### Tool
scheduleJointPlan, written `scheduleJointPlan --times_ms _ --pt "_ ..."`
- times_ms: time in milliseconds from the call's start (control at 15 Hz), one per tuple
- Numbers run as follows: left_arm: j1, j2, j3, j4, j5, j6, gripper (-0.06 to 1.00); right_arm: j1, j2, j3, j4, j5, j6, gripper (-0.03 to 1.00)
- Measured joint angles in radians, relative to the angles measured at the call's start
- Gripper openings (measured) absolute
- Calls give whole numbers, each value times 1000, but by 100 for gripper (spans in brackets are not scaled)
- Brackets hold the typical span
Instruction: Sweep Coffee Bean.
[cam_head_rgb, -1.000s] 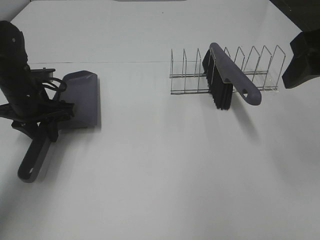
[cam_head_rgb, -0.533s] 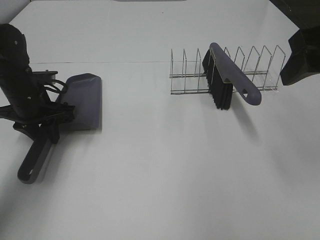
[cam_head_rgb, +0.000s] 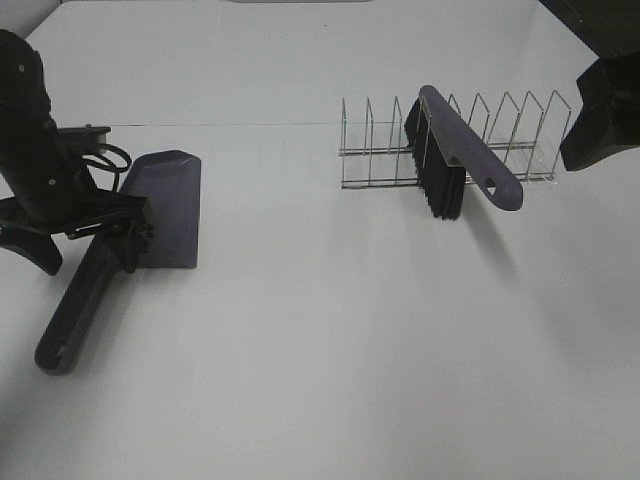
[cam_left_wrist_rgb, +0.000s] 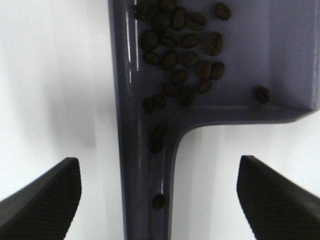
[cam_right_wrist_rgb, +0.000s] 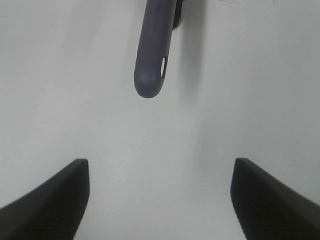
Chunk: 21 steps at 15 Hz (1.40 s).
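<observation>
Left gripper (cam_left_wrist_rgb: 159, 197) is spread wide, jaws standing clear on either side of the dustpan (cam_left_wrist_rgb: 210, 60) handle, gripping nothing. The dustpan lies flat on the white table (cam_head_rgb: 330, 350) on the left, handle pointing toward the near edge. The coffee beans (cam_left_wrist_rgb: 180, 47) sit inside the pan, a loose dark cluster bunched toward the back wall where the handle joins, a few strays down in the handle's groove. Over on the right, the right gripper (cam_right_wrist_rgb: 160, 195) is parted too, jaws wide, holding nothing, hovering just off the end of the brush (cam_head_rgb: 455, 160) handle. The brush leans in the wire rack (cam_head_rgb: 500, 140), bristles down, handle sticking out toward the right arm
</observation>
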Motion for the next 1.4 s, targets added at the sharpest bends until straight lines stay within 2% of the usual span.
scheduleJointPlan --times_ms 333,667,1067,1200,1267,1400 --pt "0 -209 -6 79 13 -5 78 0 0 0 0 0 0 74" --pt "0 -466 6 200 16 -80 78 0 0 0 0 -2 0 74" --pt "0 -712 237 213 -21 -107 78 0 -1 0 0 -80 0 74" --pt "0 -833 352 220 -91 -130 78 0 -1 0 0 -117 0 74" --pt "0 -960 461 247 -185 -143 78 0 -1 0 0 -144 2 74" --pt "0 -1039 517 292 -199 -188 78 0 -1 0 0 -149 2 74"
